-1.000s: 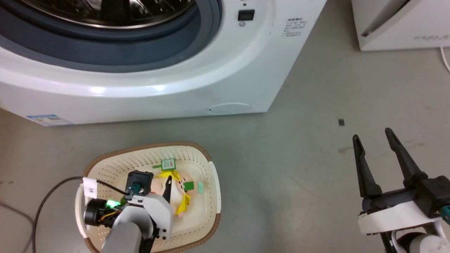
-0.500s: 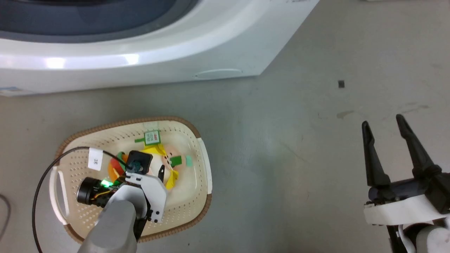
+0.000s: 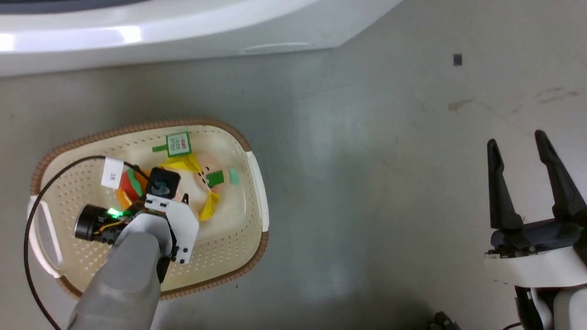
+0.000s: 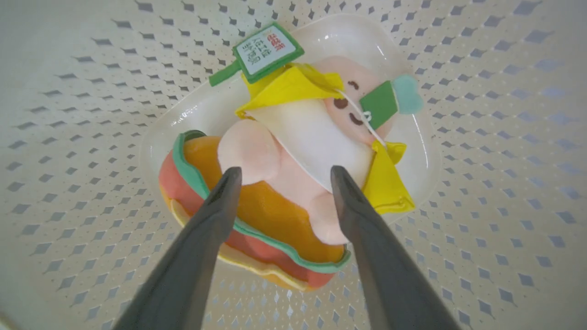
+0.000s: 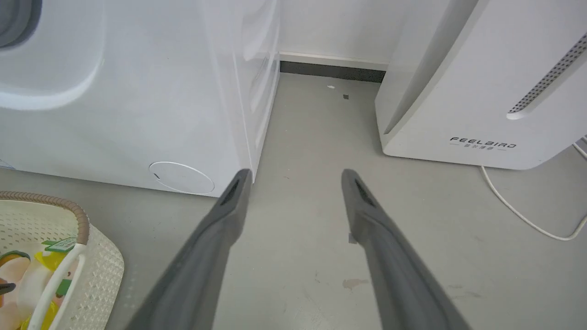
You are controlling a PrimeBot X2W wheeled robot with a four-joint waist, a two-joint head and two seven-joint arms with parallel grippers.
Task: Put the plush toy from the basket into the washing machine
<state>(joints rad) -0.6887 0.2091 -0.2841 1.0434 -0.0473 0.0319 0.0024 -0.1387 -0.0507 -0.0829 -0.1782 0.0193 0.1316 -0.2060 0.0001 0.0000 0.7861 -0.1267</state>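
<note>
head view: plush toy (image 3: 206, 179) lies in basket (image 3: 224, 250) at 8 o'clock, left gripper (image 3: 179, 200) over it; right gripper (image 3: 516, 138) spread, empty, far off at 4 o'clock. left wrist view: fingers (image 4: 202, 238) parted, holding nothing, straddling toy's middle; its long axis runs 7 to 1 o'clock. right wrist view: washing machine (image 5: 137, 91) at 10 o'clock.

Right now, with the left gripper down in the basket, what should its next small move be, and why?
Probably ease the left gripper slightly lower and close it on the plush toy. In the left wrist view its open fingers straddle the toy's middle, which lies on the floor of the basket, not yet gripped. Whether the tips touch it is unclear.
</note>
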